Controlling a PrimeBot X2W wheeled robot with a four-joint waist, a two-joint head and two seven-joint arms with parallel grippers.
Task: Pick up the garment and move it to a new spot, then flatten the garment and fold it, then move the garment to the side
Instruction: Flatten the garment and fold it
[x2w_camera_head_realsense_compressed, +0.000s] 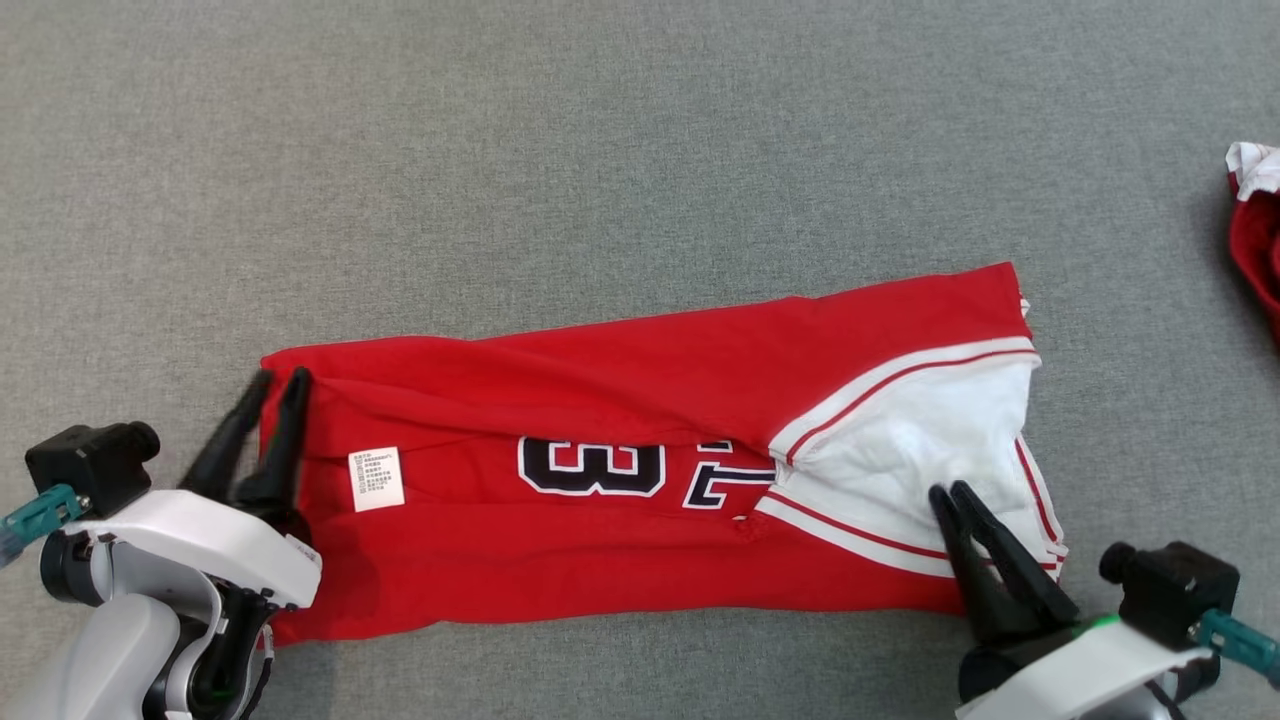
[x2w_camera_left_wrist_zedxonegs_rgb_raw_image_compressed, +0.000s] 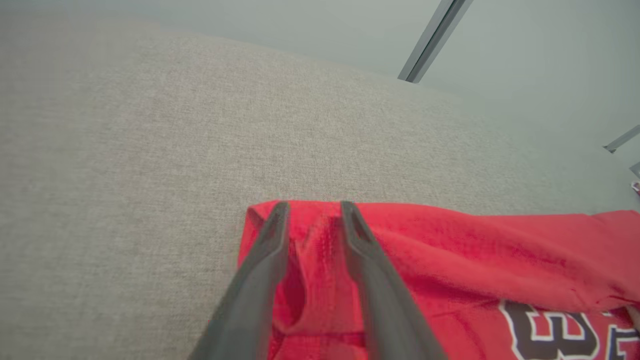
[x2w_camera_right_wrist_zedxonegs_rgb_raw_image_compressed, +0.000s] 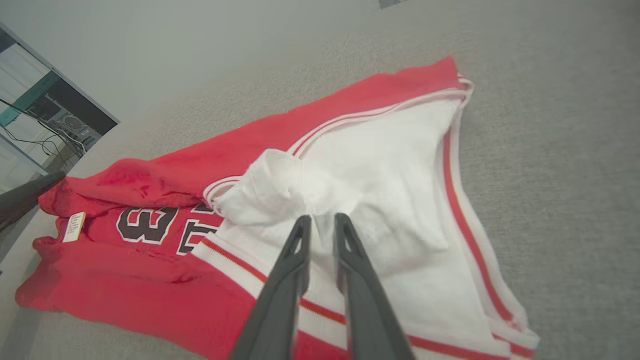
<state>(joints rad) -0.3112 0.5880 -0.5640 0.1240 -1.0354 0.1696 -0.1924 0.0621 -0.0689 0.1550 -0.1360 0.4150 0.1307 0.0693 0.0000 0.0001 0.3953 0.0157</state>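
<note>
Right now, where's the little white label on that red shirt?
In the head view, the white label lies on the red shirt near its left end, just left of the big number 3.

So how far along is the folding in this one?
Done: the jersey lies flat as a long band, its long edges folded over the number. In hand: left gripper and right gripper sit at its two ends, jaws slightly apart. Left: folding it shorter, moving it aside.
</note>
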